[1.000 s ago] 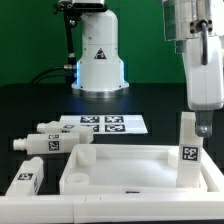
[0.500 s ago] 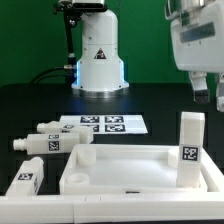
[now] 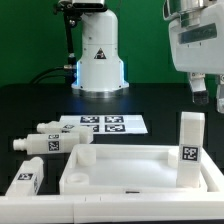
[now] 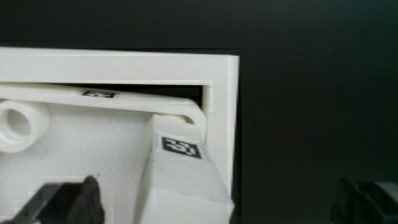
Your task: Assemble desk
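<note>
The desk is judged to be at an early stage. One leg (image 3: 189,150) is stood in a corner socket of the tabletop (image 3: 120,186), at the corner on the exterior view's right. Whether this leg is fully seated or fastened cannot be told from the pictures. Three more legs are lying loose on the black table, on the exterior view's left: one (image 3: 52,128) near the marker board (image 3: 105,124), one (image 3: 40,143) just in front of it, and one (image 3: 25,180) just beside the tabletop's left corner. So one leg of four appears to be placed, and three are left to be mounted.

The tabletop is laid flat near the front of the table, with its raised rim turned upward. The mounted leg is upright: its long axis is vertical, and its tagged face is turned to the exterior camera. The two legs near the marker board are laid with their long axes along the table, roughly across the exterior view.

The gripper (image 3: 210,93) is held above the mounted leg, apart from it. In the wrist view its fingers (image 4: 71,203) are seen spread wide, and nothing is held between them.
</note>
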Controlling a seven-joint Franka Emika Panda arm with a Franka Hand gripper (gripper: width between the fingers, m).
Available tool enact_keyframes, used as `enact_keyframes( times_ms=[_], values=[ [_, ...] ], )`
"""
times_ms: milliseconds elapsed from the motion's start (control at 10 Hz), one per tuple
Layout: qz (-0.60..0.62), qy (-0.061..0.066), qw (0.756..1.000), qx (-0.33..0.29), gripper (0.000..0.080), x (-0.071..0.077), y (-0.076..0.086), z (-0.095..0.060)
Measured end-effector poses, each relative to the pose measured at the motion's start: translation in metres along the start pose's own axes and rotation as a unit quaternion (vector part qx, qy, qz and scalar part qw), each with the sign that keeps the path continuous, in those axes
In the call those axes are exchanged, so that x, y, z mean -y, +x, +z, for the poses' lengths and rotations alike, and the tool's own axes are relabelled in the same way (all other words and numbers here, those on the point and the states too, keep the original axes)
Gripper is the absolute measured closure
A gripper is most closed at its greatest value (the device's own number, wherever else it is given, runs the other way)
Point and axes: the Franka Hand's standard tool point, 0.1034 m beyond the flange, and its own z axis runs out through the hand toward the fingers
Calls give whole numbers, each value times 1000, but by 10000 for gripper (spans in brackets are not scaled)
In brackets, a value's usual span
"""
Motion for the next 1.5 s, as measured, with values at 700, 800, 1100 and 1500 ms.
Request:
enact_keyframes(
  times_ms=[700,800,1100,1500],
  values=[
    [-232,3,973,-5,151,-1,50,-10],
    [-257,3,966,-5,151,-1,51,-10],
    [-434,-3,901,-8,151,-5,82,-14],
    [-628,-24,778,-16,151,-22,161,2]
  ],
)
